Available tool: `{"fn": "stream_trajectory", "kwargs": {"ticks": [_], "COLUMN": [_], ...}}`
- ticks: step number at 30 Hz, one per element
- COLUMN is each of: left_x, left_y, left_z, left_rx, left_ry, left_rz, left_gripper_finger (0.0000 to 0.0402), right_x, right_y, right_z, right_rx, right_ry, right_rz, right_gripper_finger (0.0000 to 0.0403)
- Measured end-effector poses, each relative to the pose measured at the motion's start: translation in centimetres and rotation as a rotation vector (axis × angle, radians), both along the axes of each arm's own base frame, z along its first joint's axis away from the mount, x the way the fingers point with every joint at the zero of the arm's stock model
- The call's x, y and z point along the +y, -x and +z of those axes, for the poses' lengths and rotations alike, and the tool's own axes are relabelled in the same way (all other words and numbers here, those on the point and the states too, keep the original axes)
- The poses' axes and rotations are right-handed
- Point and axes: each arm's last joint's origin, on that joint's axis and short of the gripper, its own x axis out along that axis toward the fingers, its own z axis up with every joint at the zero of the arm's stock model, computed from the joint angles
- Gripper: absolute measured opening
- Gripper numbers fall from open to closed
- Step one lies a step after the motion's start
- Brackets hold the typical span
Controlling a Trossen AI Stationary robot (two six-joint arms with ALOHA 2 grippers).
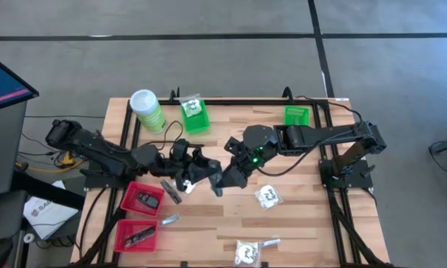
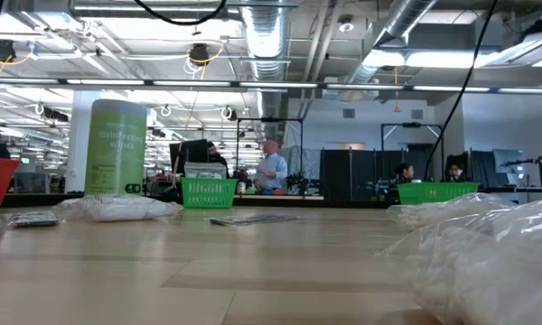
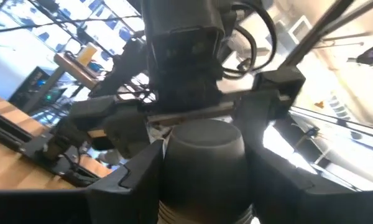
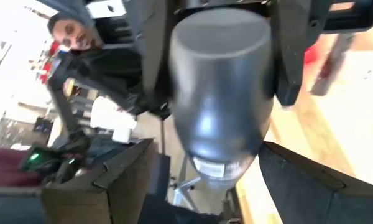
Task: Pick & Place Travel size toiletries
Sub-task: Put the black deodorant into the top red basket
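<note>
Between both tools [image 1: 208,175], a dark grey oval piece [image 4: 221,93].

We see even overhead light from long ceiling tube lamps [image 2: 253,86] — soft shadows on the pale wooden slatted table [image 1: 298,216]; both wrist views smear, windows glaring white.

Open-plan lab: exposed ducts [image 2: 269,36], monitors [image 2: 510,164], workstations.

Overhead looks straight down; low camera skims the table [image 1: 298,216].
</note>
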Motion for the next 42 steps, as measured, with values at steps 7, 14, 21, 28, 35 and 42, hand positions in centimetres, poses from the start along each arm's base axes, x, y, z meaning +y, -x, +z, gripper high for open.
{"fn": "stream_trajectory", "kwargs": {"ticks": [7,14,21,28,35,42], "left_x": [-0.5,-2.5,-5.2,-6.9,-6.9,-5.2], "left_y": [0.1,1.0,2.3,4.6,9.2,13.7], "left_z": [-0.6,-0.7,-2.7,-5.3,-6.8,-7.4], "left_rx": [0.050,0.097,0.318,0.599,0.926,1.204], "left_ry": [-0.012,-0.029,-0.080,-0.117,-0.150,-0.187], "left_rz": [0.005,-0.069,-0.096,-0.080,-0.106,-0.046], "left_gripper_finger": [0.0184,0.0184,0.0184,0.0184,0.0184,0.0184], "right_x": [0.9,0.7,1.0,1.1,0.3,0.2], "right_y": [0.9,1.2,1.9,1.9,2.0,1.7], "right_z": [3.3,5.2,6.7,6.6,5.8,5.2], "right_rx": [-0.093,-0.138,-0.185,-0.199,-0.091,-0.055], "right_ry": [-0.052,-0.074,-0.037,0.004,-0.019,-0.013], "right_rz": [0.105,0.104,0.135,0.154,0.115,0.106], "right_gripper_finger": [0.0292,0.0292,0.0292,0.0292,0.0292,0.0292]}}
